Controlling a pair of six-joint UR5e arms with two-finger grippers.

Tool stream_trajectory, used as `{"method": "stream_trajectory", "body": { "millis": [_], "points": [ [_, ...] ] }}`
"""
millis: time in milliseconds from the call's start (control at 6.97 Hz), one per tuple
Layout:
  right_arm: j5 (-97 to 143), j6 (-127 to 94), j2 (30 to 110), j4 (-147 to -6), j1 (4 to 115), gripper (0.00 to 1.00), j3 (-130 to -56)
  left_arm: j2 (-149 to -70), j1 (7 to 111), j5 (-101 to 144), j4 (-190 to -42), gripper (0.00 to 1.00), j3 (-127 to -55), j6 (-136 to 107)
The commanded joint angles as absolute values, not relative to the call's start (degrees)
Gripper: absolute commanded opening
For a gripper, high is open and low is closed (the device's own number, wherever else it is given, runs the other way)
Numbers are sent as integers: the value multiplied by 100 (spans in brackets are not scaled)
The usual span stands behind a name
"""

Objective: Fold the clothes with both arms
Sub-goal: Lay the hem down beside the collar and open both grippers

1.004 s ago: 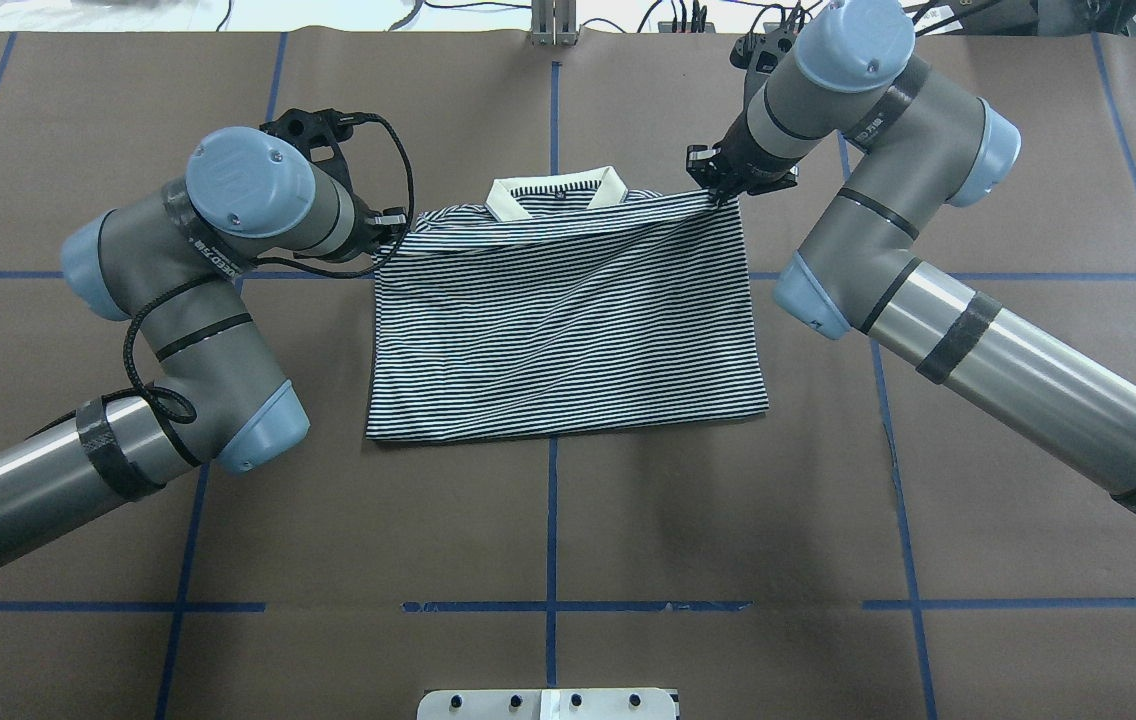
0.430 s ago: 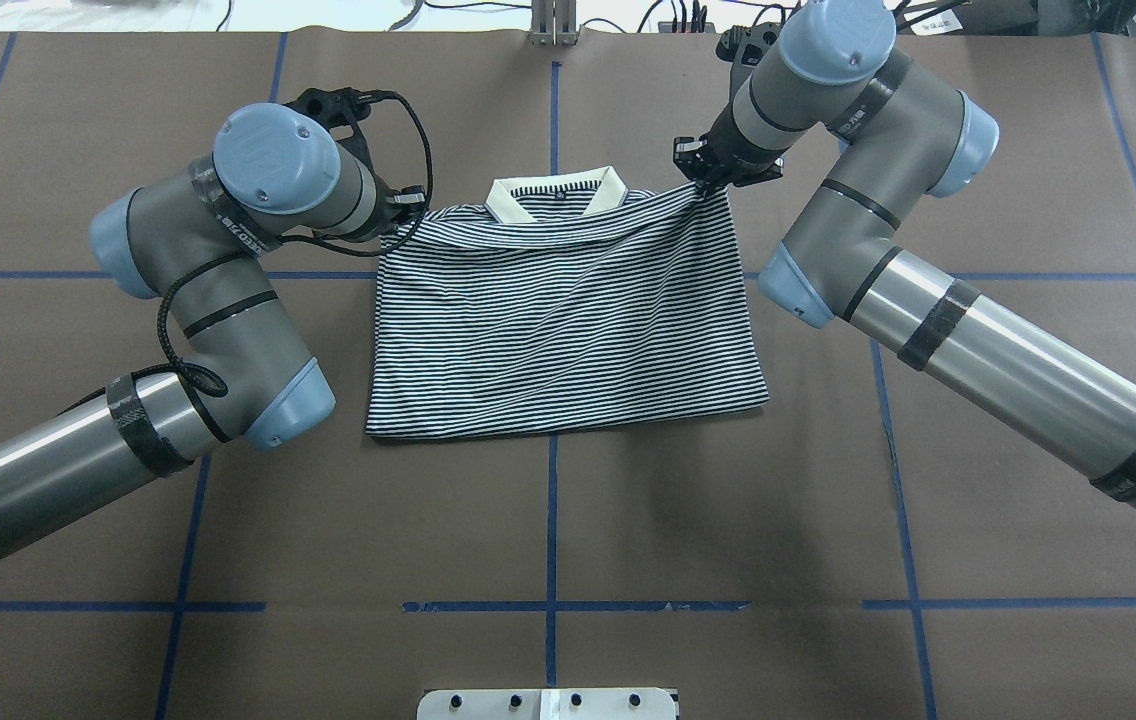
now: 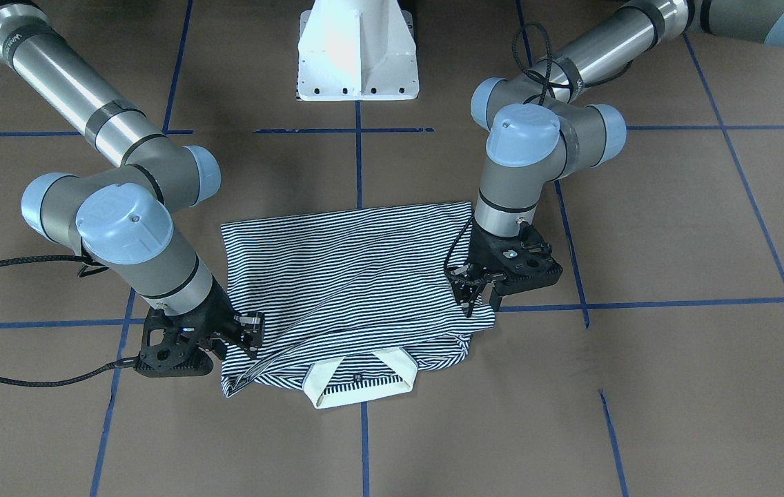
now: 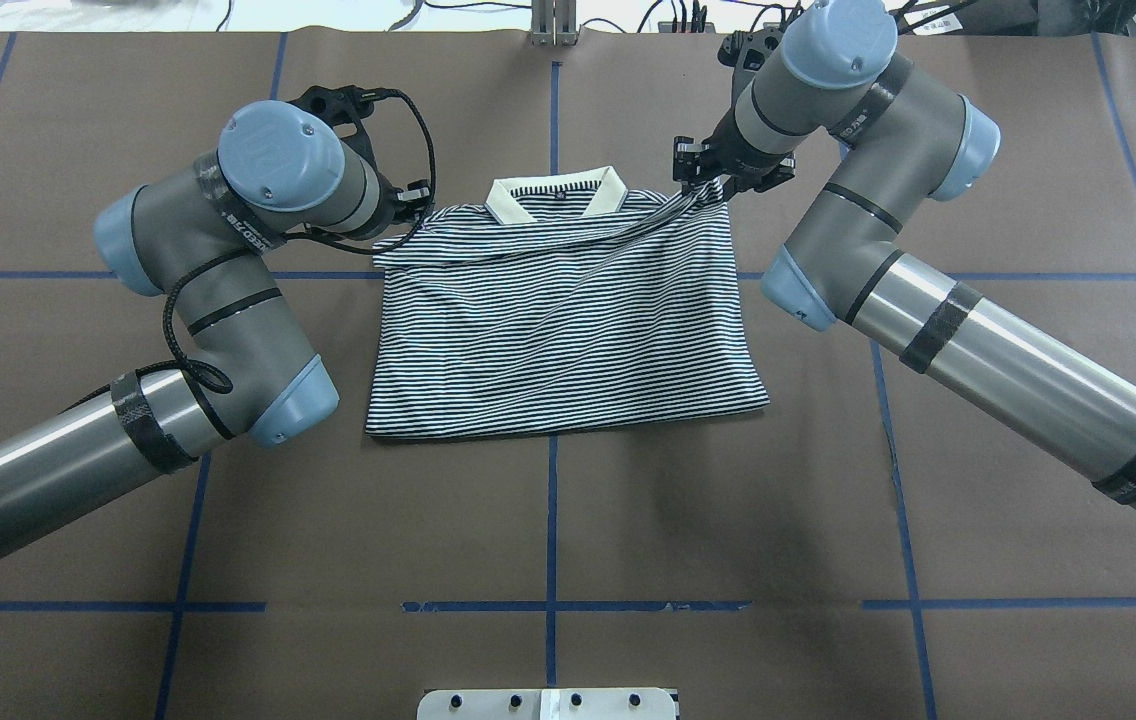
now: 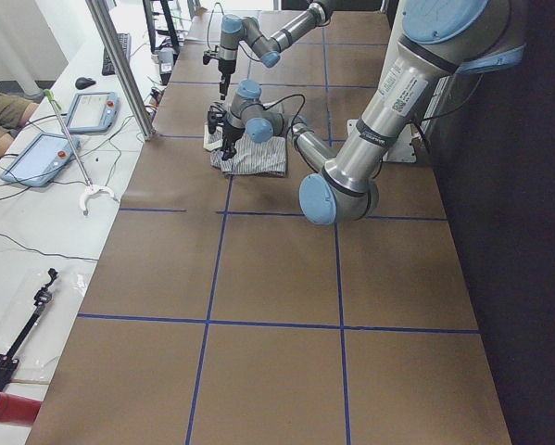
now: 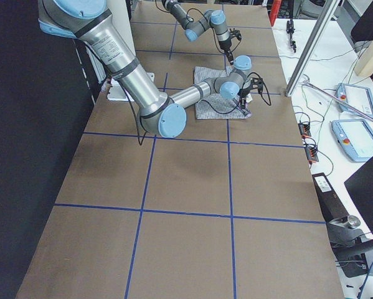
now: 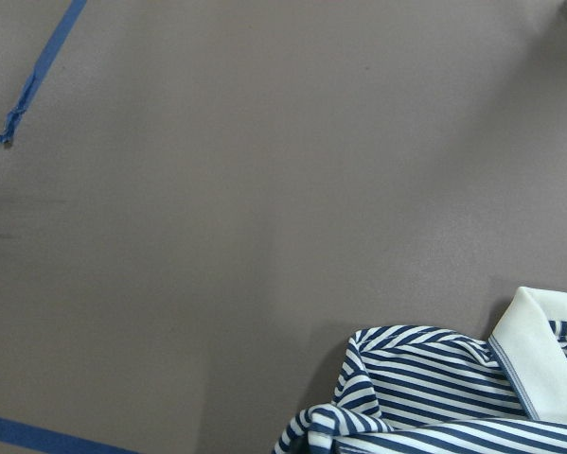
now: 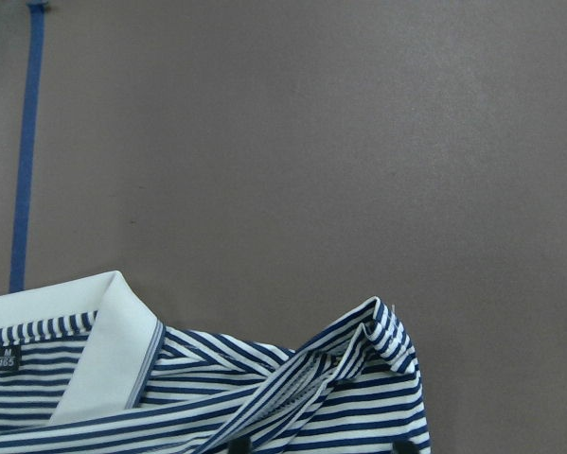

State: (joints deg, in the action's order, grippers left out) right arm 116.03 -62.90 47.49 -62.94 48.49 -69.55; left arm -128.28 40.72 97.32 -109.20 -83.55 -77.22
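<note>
The navy-and-white striped polo shirt (image 4: 558,320) lies flat on the brown table, its cream collar (image 4: 556,193) at the far side from the robot. My left gripper (image 4: 415,205) is opening at the shirt's left shoulder corner, and the cloth there is lifted and bunched. On the other shoulder corner my right gripper (image 4: 703,182) is opening too, with the cloth pulled up into a ridge. In the front-facing view the left gripper (image 3: 473,293) is at the right of the shirt (image 3: 350,276) and the right gripper (image 3: 250,331) at its left. Each wrist view shows a bunched shoulder (image 8: 359,345) at its bottom edge.
The white pedestal base (image 3: 357,55) stands at the robot's side of the table. Blue tape lines (image 4: 552,520) grid the brown table cover. Beyond the table's ends stand white benches with tablets (image 5: 92,109) and cables.
Both grippers have barely moved and have begun to open at the shoulder corners. The shirt's top edge is narrower and more wrinkled; its hem has stayed put.
</note>
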Motion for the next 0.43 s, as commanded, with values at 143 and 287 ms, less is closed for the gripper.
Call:
{"method": "stream_trajectory", "body": {
  "millis": [143, 287],
  "points": [
    [12083, -6371, 5095, -6354, 4860, 100, -7441, -12876, 4131, 9782, -10855, 100, -8446, -7699],
    [12163, -6555, 5733, -6546, 4739, 100, -8201, -12885, 4140, 9782, -10820, 100, -8638, -7717]
  ]
}}
